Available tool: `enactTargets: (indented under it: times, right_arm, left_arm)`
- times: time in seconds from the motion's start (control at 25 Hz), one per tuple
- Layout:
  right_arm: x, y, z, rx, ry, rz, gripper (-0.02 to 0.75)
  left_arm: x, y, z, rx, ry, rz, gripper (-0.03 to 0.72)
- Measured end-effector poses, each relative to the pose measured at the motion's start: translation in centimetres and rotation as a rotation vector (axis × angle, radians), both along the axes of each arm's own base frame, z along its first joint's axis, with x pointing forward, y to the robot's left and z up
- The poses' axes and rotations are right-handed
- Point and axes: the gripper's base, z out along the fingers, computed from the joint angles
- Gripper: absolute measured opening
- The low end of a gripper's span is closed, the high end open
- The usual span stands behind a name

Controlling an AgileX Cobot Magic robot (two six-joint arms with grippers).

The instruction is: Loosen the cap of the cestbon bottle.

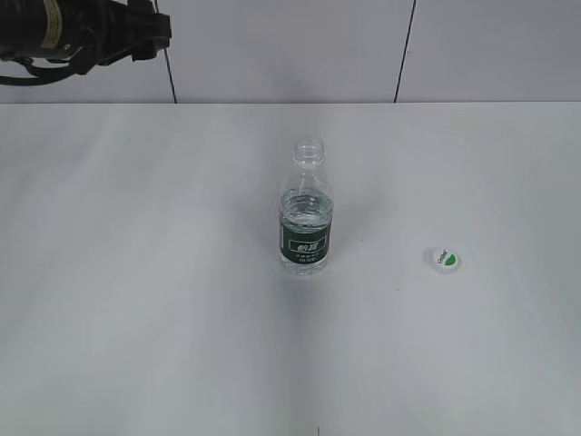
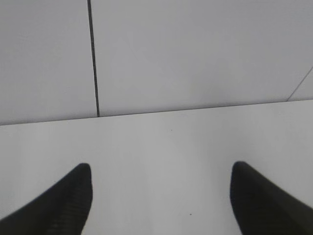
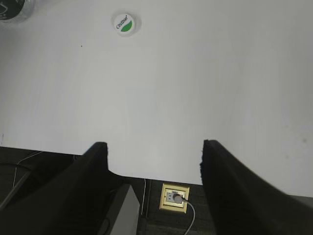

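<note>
The cestbon bottle stands upright in the middle of the white table, clear and ribbed with a dark green label; its neck is open. Its base shows at the top left corner of the right wrist view. The cap, white with a green patch, lies flat on the table to the bottle's right, apart from it; it also shows in the right wrist view. My left gripper is open and empty, raised at the far left near the wall. My right gripper is open and empty over the table's front edge.
The left arm is at the top left of the exterior view. The grey panelled wall stands behind the table. Below the table's front edge a brass floor socket with a cable shows.
</note>
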Motion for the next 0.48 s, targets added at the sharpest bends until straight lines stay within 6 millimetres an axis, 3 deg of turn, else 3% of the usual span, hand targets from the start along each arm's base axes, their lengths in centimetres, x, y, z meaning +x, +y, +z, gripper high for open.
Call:
enactTargets:
  times: [0.32,0.48]
  right_arm:
    - [-8.3,-2.7,-0.4,-0.002,-0.317,-0.014,0.459]
    - [-11.7,-3.5,-2.0,0.028,-0.454,-0.017,0.459]
  left_arm:
    - [-0.8,0.3,2.0,-0.034,-0.043,0.014,0.533]
    - [-0.9,0.3,2.2,-0.066,-0.038,0.029,0.533]
